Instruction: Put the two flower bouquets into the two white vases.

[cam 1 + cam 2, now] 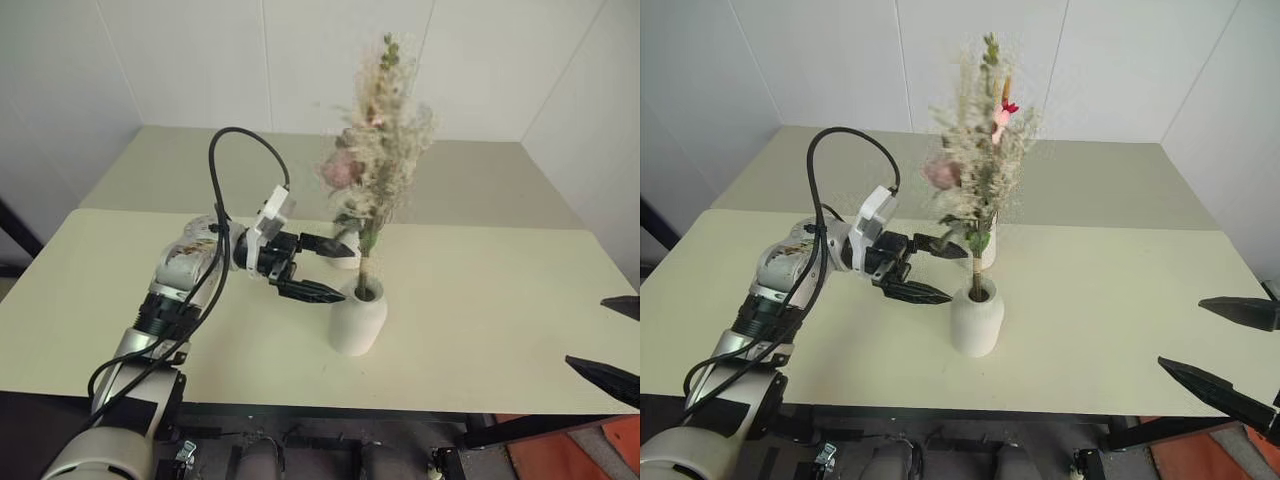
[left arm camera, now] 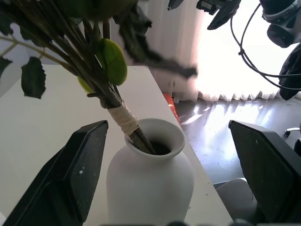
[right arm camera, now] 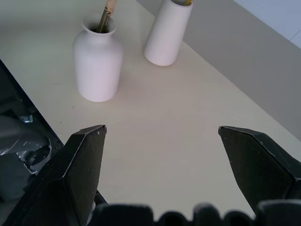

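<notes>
Stood near bench (image 1: 480,330) front edge: rounded vase (image 1: 357,318) with bouquet (image 1: 375,150). Left claw (image 1: 335,270) level beside neck, wide open, empty. Right claw (image 1: 1225,345) well apart, open, empty.

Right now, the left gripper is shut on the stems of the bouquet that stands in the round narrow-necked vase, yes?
Not quite. The left gripper is open: in the left wrist view its two fingers stand wide apart on either side of the round narrow-necked vase, touching nothing. The bouquet does stand in that vase, its bound stems inside the opening.
</notes>
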Available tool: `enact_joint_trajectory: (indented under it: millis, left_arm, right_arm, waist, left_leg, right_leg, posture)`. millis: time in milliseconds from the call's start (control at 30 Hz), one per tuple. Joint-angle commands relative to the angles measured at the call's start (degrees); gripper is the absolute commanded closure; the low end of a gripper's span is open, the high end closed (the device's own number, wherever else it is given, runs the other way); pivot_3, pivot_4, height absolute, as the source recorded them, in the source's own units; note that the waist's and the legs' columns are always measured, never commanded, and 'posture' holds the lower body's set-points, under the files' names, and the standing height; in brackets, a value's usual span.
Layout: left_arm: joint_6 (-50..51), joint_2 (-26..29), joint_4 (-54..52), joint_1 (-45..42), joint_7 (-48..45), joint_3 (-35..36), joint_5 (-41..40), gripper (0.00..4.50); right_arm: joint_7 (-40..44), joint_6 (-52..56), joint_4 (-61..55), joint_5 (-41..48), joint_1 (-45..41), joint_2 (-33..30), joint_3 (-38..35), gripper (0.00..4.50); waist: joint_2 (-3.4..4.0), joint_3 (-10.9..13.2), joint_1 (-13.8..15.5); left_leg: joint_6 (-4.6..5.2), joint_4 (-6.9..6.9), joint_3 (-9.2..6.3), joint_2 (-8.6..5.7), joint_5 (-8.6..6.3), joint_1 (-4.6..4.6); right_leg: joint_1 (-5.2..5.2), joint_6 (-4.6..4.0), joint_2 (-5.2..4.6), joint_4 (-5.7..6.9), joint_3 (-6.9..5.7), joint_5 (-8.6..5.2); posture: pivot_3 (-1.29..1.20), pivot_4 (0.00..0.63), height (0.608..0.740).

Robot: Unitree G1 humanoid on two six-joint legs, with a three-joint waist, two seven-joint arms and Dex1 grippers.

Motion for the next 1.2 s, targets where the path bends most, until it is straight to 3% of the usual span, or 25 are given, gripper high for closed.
enact_joint_trajectory:
  millis: [33, 267, 633, 1200]
  left_arm:
    - [-2.14, 2.38, 0.62, -2.56, -0.36, 1.54, 1.5, 0.02]
    - [-6.53, 9.29, 1.8, -1.62, -2.54, 4.22, 2.62, 0.02]
    - [-0.27, 23.79, -8.02, 9.58, 2.29, 18.82, -2.68, 0.02]
    - [4.33, 30.01, -20.91, 18.01, 10.92, 26.49, -7.3, 0.02]
  right_arm:
    - [-0.14, -1.12, 1.06, -0.88, -0.52, -0.78, -0.36, 0.0]
    - [0.31, -1.08, 1.56, -1.61, -0.89, -1.0, -0.4, 0.0]
    - [2.27, -1.41, 4.49, -3.78, -1.66, -2.49, -0.97, 0.0]
    - [4.43, -7.07, 15.29, -11.23, -10.76, -7.06, 10.91, 0.0]
  waist:
    - [0.0, 0.0, -0.12]
    - [0.01, 0.0, -0.36]
    - [0.02, 0.0, -0.73]
    - [0.02, 0.0, -0.45]
  left_leg:
    - [0.0, 0.0, 0.0, 0.01, 0.0, -0.02]
    - [0.0, -0.03, 0.01, 0.05, 0.0, 0.02]
    - [-0.01, -0.1, 0.07, 0.17, 0.0, 0.06]
    - [-0.01, -0.12, 0.14, 0.22, 0.0, 0.08]
  right_leg:
    - [-0.03, 0.01, 0.01, 0.0, 0.0, 0.0]
    - [-0.03, 0.07, 0.03, 0.02, 0.01, 0.04]
    - [-0.04, -0.01, 0.04, 0.02, -0.06, -0.01]
    - [-0.06, -0.16, 0.05, 0.05, -0.1, -0.1]
  posture:
    - [0.0, 0.15, 0.74]
    - [0.0, 0.15, 0.74]
    - [0.0, 0.15, 0.74]
    - [0.0, 0.15, 0.74]
